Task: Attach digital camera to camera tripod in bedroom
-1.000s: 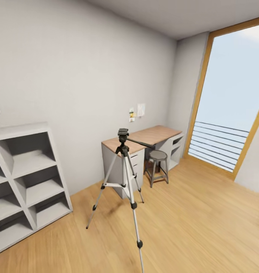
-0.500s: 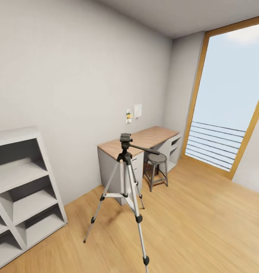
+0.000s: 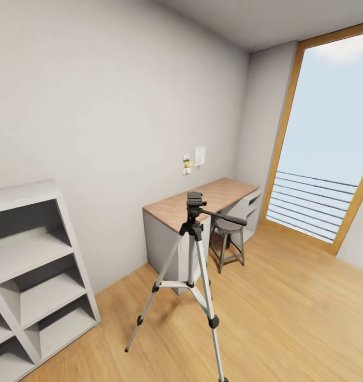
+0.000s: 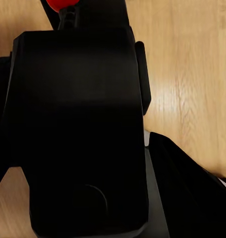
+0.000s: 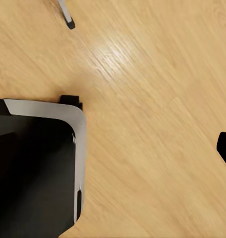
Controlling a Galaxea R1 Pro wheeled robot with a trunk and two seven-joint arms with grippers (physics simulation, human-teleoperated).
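The camera tripod [image 3: 195, 249] stands on the wood floor in the middle of the head view, silver legs spread. Its black head [image 3: 194, 202] is bare and its pan handle [image 3: 224, 216] points right towards the desk. Close up in the left wrist view, a black boxy digital camera [image 4: 78, 99] sits between the dark fingers [image 4: 187, 183] of my left gripper [image 4: 78, 148], which is shut on it. My right gripper [image 5: 118, 148] hangs open over bare floor, with one fingertip [image 5: 225, 148] at the frame's edge. One tripod foot [image 5: 68, 21] shows in the right wrist view.
A wood-topped desk [image 3: 202, 204] stands against the grey wall behind the tripod, with a round stool [image 3: 229, 236] in front of it. Grey shelving [image 3: 33, 270] is at the left and a tall wood-framed window [image 3: 325, 143] at the right. My own base [image 5: 38, 168] shows below the right wrist.
The whole head view has shifted, so the camera moved: the tripod, desk and shelving now sit a little further right and lower in the picture. Nothing in the room has moved.
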